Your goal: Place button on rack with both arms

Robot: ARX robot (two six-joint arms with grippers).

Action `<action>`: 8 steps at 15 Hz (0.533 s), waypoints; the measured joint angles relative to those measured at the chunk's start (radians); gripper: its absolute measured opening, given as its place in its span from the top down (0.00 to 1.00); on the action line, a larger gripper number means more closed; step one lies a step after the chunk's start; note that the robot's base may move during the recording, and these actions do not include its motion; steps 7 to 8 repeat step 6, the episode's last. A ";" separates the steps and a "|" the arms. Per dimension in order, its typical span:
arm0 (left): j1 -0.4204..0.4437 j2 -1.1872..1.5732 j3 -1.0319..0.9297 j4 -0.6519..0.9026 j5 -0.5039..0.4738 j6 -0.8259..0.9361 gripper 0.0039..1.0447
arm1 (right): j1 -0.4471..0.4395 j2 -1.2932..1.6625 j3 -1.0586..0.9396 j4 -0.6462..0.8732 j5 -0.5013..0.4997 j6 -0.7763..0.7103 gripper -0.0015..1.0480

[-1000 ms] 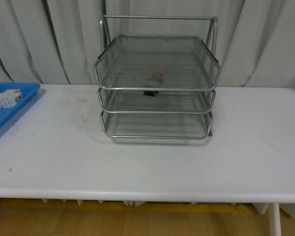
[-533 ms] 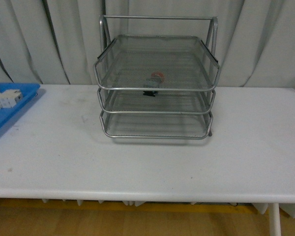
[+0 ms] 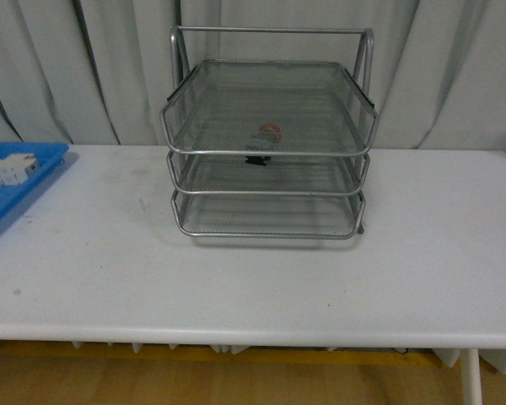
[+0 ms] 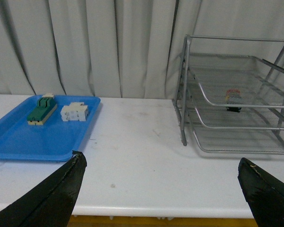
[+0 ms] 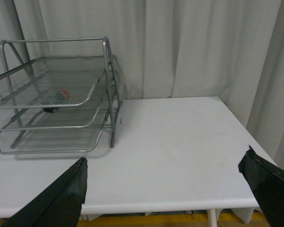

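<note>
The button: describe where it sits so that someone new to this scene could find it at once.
On the white table stands a silver three-tier wire rack in front of the curtain. The button lies in its middle tray, near the middle, seen through the mesh. Its round red cap is the only colour in the rack; the other small parts, a green switch block and a white component, lie on the blue tray off to the left.

The front camera is facing the silver three-tier wire-mesh rack (image 3: 270,143) squarely across the white table (image 3: 253,278). Both wrist cameras are sitting back near the table's front edge, sharing that rack from opposite sides.
</note>
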 joint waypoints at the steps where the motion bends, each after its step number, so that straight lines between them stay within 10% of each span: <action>1: 0.000 0.000 0.000 0.000 0.000 0.000 0.06 | 0.000 0.000 0.000 0.000 0.000 0.000 0.05; 8: 0.000 0.000 0.000 0.000 0.000 0.000 0.06 | 0.000 0.000 0.000 0.000 0.000 0.000 0.06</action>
